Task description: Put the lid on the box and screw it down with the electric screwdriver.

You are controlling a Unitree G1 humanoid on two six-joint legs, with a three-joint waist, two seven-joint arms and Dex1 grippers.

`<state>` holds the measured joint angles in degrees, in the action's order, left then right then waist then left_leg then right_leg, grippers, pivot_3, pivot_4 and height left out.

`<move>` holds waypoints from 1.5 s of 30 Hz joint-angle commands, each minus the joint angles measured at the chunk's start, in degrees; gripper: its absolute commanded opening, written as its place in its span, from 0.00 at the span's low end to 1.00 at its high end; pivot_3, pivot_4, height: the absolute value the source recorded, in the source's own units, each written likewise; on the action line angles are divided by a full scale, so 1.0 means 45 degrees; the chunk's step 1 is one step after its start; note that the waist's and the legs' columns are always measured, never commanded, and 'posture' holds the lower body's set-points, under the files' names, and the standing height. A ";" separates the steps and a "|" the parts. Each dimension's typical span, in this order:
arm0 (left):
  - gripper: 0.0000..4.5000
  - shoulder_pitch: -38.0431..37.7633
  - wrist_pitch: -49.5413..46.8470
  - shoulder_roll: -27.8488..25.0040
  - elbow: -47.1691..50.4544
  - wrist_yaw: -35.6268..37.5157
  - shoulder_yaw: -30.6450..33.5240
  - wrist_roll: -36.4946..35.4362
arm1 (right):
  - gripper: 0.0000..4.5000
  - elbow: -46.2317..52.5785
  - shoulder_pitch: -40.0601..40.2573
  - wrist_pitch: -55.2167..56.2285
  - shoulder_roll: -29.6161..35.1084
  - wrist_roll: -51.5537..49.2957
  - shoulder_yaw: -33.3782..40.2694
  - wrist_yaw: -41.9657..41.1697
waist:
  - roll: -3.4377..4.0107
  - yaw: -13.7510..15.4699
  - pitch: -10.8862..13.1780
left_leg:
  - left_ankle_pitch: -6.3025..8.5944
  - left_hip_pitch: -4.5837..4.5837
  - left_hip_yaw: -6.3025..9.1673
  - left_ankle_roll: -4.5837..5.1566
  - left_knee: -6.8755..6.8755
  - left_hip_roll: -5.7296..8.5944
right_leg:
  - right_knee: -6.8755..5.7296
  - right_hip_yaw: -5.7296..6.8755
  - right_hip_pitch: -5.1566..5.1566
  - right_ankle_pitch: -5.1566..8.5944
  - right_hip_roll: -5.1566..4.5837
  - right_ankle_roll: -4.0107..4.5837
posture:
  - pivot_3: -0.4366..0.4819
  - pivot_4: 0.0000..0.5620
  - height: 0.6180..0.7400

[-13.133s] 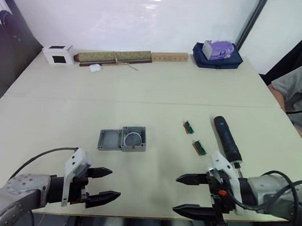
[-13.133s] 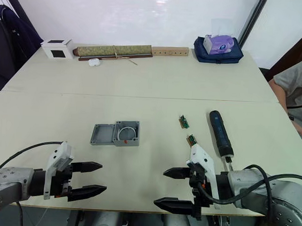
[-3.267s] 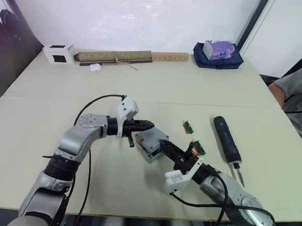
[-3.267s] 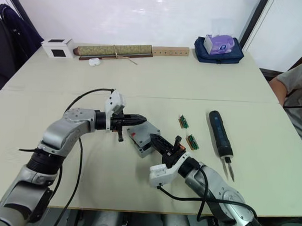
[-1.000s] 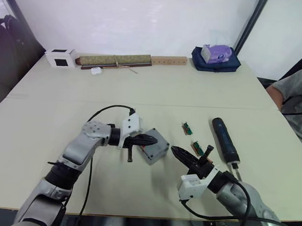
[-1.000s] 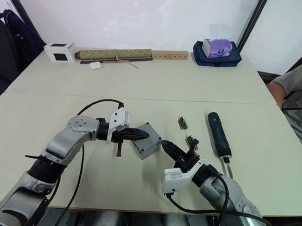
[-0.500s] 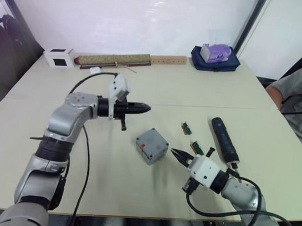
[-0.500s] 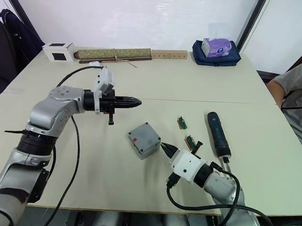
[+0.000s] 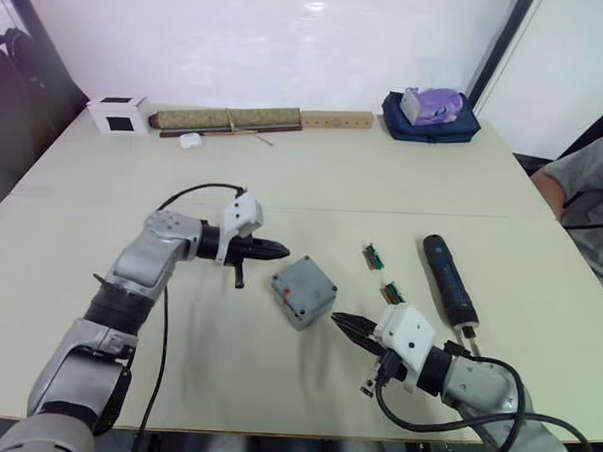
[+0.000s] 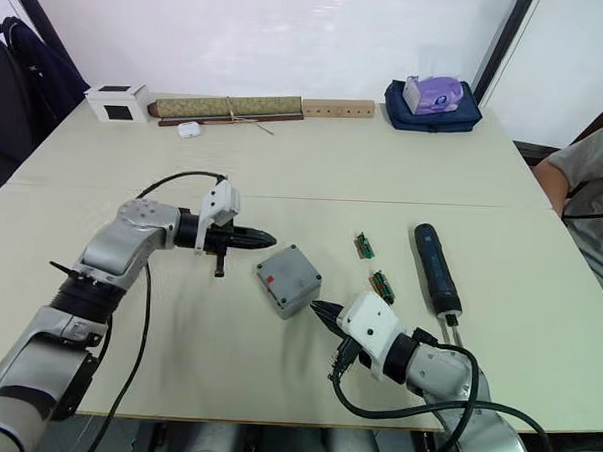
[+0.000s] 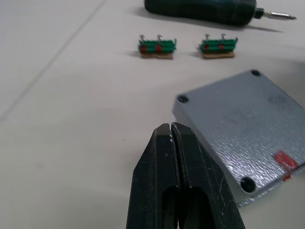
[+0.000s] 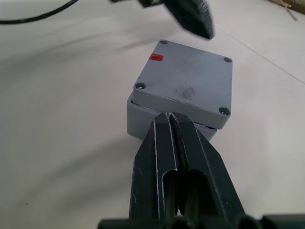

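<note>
The grey lid [image 12: 188,88] lies on the grey box [image 12: 143,121], turned slightly askew so the box's rim shows at one edge, with a red mark near one corner. Lid and box [image 9: 303,289] sit mid-table. My left gripper [image 9: 283,250] is shut and empty, its tip just left of the box and not touching it. My right gripper [image 9: 337,321] is also shut and empty, pointing at the box's near right side from a short gap. The black electric screwdriver [image 9: 449,281] lies on the table to the right, held by nobody.
Two small green strips [image 9: 375,255] [image 9: 393,292] lie between box and screwdriver. Along the far edge are a white cube [image 9: 117,114], a rolled mat [image 9: 228,119], a wooden strip [image 9: 337,118] and a tissue box on a blue bag [image 9: 433,110]. A person [image 9: 583,193] sits at the right.
My left gripper left the box's side, swung up and away, then came back down to just left of it. My right gripper turned and stays pointed at the box.
</note>
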<state>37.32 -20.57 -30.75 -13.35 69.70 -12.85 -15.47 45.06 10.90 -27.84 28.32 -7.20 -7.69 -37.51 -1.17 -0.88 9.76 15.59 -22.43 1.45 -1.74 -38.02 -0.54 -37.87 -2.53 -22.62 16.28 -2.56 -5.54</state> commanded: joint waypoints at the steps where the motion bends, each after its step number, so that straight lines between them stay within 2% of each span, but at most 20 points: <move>1: 0.00 -0.0088 0.0217 0.0077 0.0350 0.0032 0.0035 0.0052 | 0.00 -0.0270 -0.0166 -0.0026 -0.0390 -0.0261 -0.0182 0.0462 | 0.0001 0.0017 0.0001 | 0.0000 0.0000 0.0001 0.0000 0.0000 -0.0003 | 0.0000 0.0002 0.0000 0.0000 0.0001 0.0000 | 0.48 0.27 1.00; 29: 0.00 -0.0439 -0.0181 0.0149 0.1071 0.0126 0.0039 0.0156 | 0.00 -0.2025 -0.1405 0.0555 -0.0495 -0.0278 -0.1431 0.0635 | 0.0000 0.0010 0.0001 | 0.0001 -0.0007 -0.0004 0.0000 0.0003 0.0000 | 0.0006 0.0000 -0.0005 0.0000 -0.0007 0.0000 | 0.48 0.27 1.00; 45: 0.00 -0.0821 -0.0407 -0.0093 0.1601 0.0288 -0.0162 0.0112 | 0.00 -0.1890 -0.1290 0.0661 -0.0342 -0.0306 -0.1372 0.0685 | 0.0001 0.0019 0.0002 | 0.0001 -0.0007 -0.0005 0.0000 0.0005 -0.0007 | 0.0007 0.0000 -0.0006 0.0001 -0.0009 0.0000 | 0.48 0.27 1.00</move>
<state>33.84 -22.28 -31.56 -8.85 69.87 -12.70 -14.25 34.63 5.42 -25.92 26.96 -8.12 -14.42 -34.79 -1.17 -0.79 9.77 15.59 -22.46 1.43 -1.74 -38.00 -0.57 -37.83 -2.53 -22.64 16.29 -2.61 -5.54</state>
